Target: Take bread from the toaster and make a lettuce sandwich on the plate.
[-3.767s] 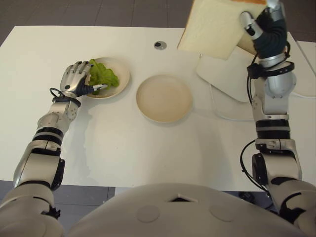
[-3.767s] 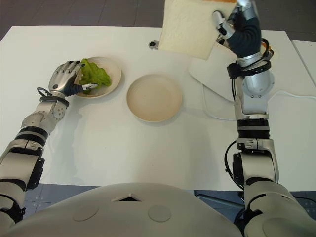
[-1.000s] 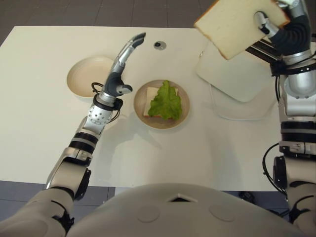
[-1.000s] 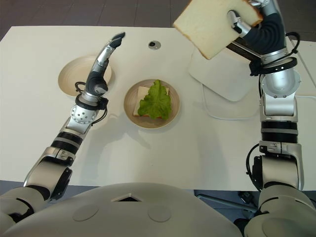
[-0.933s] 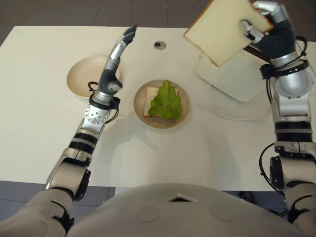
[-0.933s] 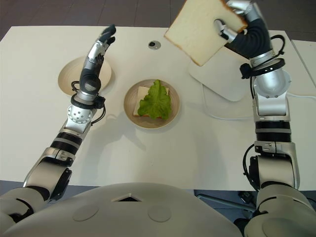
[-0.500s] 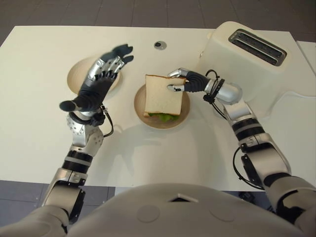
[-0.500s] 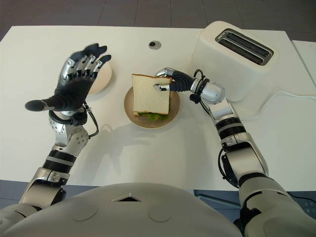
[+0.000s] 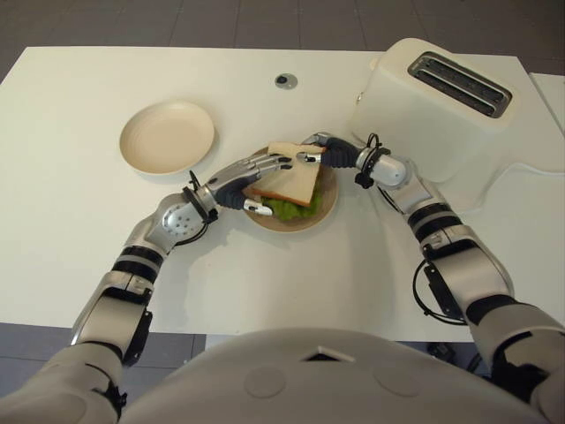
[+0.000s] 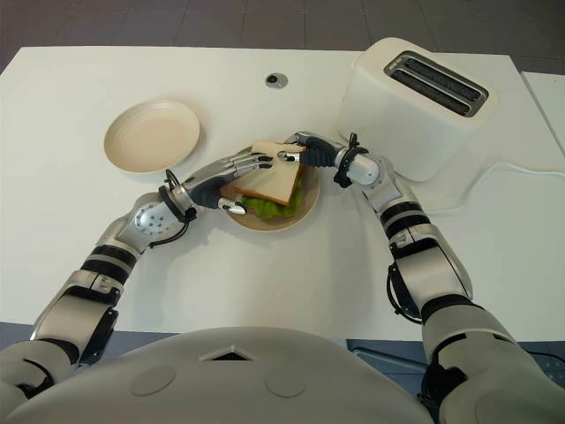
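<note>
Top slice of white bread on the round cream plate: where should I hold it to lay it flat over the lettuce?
Pinch the top slice of white bread at its raised far right corner, coming from the right, where the right hand sits: that edge looks tilted up off the green lettuce leaf, leaving room beneath. The left hand crowds its left edge.
</note>
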Robot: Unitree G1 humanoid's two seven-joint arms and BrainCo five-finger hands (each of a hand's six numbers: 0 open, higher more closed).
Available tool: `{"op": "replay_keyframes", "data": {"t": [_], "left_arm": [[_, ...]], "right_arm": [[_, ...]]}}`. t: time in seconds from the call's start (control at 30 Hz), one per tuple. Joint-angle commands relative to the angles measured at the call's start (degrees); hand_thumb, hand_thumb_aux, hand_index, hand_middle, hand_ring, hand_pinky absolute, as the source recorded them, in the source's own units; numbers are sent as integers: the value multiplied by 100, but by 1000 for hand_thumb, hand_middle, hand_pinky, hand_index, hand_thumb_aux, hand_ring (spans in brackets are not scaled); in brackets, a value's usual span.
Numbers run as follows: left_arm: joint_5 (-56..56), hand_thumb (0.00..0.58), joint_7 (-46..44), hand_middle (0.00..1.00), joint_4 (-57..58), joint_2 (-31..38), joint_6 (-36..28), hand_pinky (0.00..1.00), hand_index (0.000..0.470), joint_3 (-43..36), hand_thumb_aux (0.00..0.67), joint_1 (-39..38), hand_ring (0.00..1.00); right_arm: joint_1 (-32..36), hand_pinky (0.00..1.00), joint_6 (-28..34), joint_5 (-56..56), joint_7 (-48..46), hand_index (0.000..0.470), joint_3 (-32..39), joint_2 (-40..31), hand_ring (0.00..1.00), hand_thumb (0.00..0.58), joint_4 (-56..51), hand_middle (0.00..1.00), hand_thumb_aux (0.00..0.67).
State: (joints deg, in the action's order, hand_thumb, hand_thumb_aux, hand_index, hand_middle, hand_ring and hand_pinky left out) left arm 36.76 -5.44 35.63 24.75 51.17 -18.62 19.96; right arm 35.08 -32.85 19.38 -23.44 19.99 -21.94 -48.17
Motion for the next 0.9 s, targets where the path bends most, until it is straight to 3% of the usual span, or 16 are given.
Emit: {"op": "replay_keyframes", "data": {"t": [0.03,0.07,0.1,0.13,0.37,0.4,0.5,0.6,0.63,0.67,0.7,0.73,0.77,0.8,0.9], "left_arm": [[586,0,-155,0,639,237,-498,0,0,-550,0,-277,0],[605,0,-141,0,674,273,-527,0,0,-632,0,-270,0],[623,9,-124,0,716,304,-563,0,4,-705,5,-259,0],[651,0,-42,0,734,333,-584,0,0,-759,0,-246,0],[562,112,187,0,658,435,-633,0,48,-976,68,-193,0],[516,0,213,0,584,448,-605,0,0,-971,0,-202,0],[278,0,202,0,330,475,-419,0,0,-910,0,-253,0],[-436,0,785,0,-418,256,199,0,0,-395,0,-279,0],[-1133,0,781,0,-776,153,514,0,0,-287,0,-310,0],[-2059,156,585,0,-1160,148,805,0,68,-409,97,-378,0],[-2953,441,301,0,-1516,268,1080,0,240,-710,342,-453,0],[-3775,580,-64,0,-1812,413,1200,0,470,-990,670,-516,0],[-4492,580,-477,322,-2098,620,1283,322,470,-1316,670,-579,322],[-5051,580,-854,973,-2318,797,1332,973,470,-1573,670,-640,973],[-5998,580,-2251,1000,-2638,1372,1355,1000,470,-2336,670,-879,1000]], "right_arm": [[13,1000,-168,212,113,317,122,62,1000,519,-67,1000,452],[38,1000,-151,242,281,0,77,85,1000,0,-64,1000,0],[68,588,-129,266,470,0,20,104,588,0,-49,588,0],[99,0,-50,254,666,0,-74,125,0,0,-14,0,0],[326,0,429,-352,1898,0,-1166,309,0,0,-15,0,0],[318,0,450,-471,1970,0,-1292,331,0,0,4,0,0],[276,0,481,-771,1914,0,-1513,398,0,0,111,0,0],[-75,0,373,-1748,721,0,-1593,606,0,0,748,0,0],[-273,247,374,-2216,131,63,-1575,651,247,144,1130,247,89],[-483,749,412,-2687,-442,275,-1546,656,749,480,1547,749,391],[-742,1000,423,-3210,-1077,407,-1458,614,1000,570,2056,1000,581],[-1067,1000,575,-3794,-1769,369,-1353,531,1000,553,2671,1000,525],[-1391,1000,826,-4386,-2433,470,-1285,417,1000,580,3267,1000,670],[-1666,1000,1062,-4818,-2996,470,-1215,274,1000,580,3711,1000,670],[-2742,1000,1123,-5219,-4985,470,-628,-619,1000,580,4612,1000,670]]}}
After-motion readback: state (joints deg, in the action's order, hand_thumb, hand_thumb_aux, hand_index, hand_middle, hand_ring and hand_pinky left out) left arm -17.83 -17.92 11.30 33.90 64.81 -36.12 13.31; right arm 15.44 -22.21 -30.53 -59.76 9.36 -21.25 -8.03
